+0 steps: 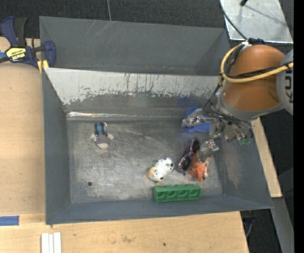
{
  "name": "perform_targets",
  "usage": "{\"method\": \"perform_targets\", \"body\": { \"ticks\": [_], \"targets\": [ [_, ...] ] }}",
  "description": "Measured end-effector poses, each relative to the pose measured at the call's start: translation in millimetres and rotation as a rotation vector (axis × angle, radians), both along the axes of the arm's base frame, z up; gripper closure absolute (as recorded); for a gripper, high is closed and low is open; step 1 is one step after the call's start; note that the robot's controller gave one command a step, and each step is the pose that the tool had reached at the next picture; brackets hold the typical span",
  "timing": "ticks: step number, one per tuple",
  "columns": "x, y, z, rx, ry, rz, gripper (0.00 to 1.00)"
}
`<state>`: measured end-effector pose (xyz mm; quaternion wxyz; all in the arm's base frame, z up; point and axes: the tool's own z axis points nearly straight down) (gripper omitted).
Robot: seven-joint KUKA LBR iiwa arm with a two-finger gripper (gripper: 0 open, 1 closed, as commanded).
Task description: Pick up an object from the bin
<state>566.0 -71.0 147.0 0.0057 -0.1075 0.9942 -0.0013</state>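
Your gripper point(211, 144) hanging behind the green block's point(177, 193) right end, orange toy point(198, 170) and dark sunglasses point(189, 156) lying between them, you cannot tell how wide it is standing.

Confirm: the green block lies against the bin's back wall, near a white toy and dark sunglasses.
Not the back: the camera view shows the green block against the bin's front wall, near the white toy and dark sunglasses.

- The claw point(211, 144) hangs at the right side of the bin point(56, 157), right over dark sunglasses point(188, 156) and an orange toy point(198, 171)
- A green brick point(177, 193) sits by the front wall
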Motion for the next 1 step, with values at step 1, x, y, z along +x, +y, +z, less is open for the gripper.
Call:
{"method": "perform_targets", "body": {
  "ticks": [1],
  "targets": [
    [-18.0,-14.1,-23.6,0.001,0.014,0.377,0.0]
  ]
}}
